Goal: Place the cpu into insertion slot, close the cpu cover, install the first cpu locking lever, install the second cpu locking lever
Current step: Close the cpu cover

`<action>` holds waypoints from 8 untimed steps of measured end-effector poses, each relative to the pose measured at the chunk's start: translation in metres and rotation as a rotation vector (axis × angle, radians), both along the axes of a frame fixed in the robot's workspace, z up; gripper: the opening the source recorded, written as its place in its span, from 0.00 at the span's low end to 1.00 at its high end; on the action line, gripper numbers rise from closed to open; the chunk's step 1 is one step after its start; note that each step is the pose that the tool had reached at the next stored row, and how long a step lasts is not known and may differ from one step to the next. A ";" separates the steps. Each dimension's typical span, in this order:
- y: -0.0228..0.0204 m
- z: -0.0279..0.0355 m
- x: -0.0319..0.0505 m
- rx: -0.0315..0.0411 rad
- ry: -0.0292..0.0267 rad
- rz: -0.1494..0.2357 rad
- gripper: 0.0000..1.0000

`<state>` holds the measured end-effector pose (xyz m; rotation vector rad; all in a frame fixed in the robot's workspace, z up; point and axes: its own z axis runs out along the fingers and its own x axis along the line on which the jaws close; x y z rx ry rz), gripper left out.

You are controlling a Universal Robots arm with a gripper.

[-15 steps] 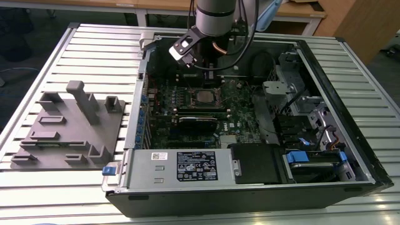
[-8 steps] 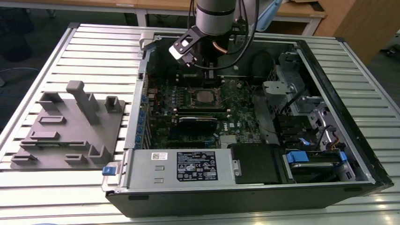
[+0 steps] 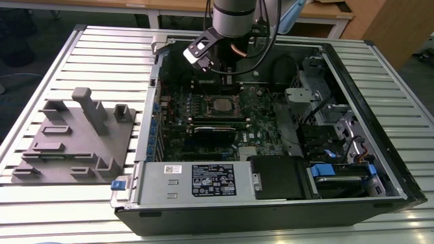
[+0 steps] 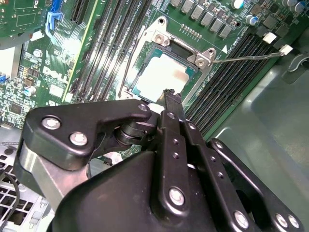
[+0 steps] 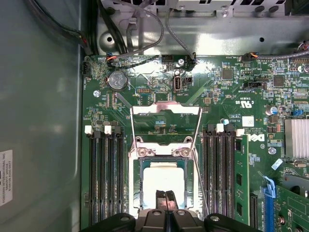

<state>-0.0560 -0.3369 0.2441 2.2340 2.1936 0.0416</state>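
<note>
First wrist view: hand (image 5: 165,195) fingers pressed together, tips just over the cpu (image 5: 161,180) in its slot (image 5: 137,189), cover (image 5: 166,110) open.

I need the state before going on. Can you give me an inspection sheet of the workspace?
Surface: slatted metal table with an open computer case lying on it.
Job's things: chip seated in socket; cover flipped open; one lever swung out.
Clutter: grey holder block beside the case, at the exterior view's left.
Grippers: hand shut, at the chip's edge; contact unclear.
Cables: wires between board edge and case wall.
Surroundings: wooden desks behind the table.
</note>
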 end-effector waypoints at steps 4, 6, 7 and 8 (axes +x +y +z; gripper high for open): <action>0.0000 0.0003 0.0000 -0.0007 0.0001 0.000 0.11; 0.0000 0.0010 0.0000 -0.0010 0.0001 0.000 0.11; 0.0000 0.0013 0.0000 -0.0010 0.0000 0.000 0.11; 0.0000 0.0014 0.0000 -0.0008 -0.0001 0.000 0.11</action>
